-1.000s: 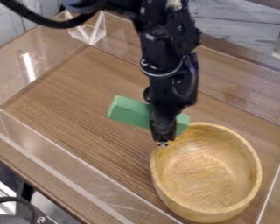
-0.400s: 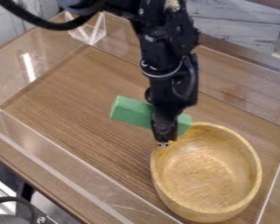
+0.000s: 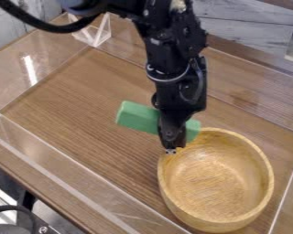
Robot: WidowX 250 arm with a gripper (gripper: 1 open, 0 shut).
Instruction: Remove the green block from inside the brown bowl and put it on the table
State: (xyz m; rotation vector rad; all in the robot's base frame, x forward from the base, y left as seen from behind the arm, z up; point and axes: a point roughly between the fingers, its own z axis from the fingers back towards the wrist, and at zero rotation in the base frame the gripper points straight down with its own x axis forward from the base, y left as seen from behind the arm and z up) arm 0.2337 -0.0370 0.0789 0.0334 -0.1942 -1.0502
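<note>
Block: mint-green flat rectangular block (image 3: pixel 139 116) outside light-brown round wooden bowl (image 3: pixel 218 178), just beyond its far-left rim, above the wood-grain table (image 3: pixel 76 101).
Gripper: black gripper (image 3: pixel 171 142) clamped on block, I see.
Change: none; arm unmoved, release pending.

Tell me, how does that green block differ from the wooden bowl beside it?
The green block is small, flat and rectangular; the brown bowl is round, hollow and much larger. The block is plain matte mint green, while the bowl is light wood with visible grain. The block sits outside the bowl, partly hidden behind the shut gripper, while the bowl is in full view and holds nothing. Only the bowl is on the table; the block is held above it.
</note>
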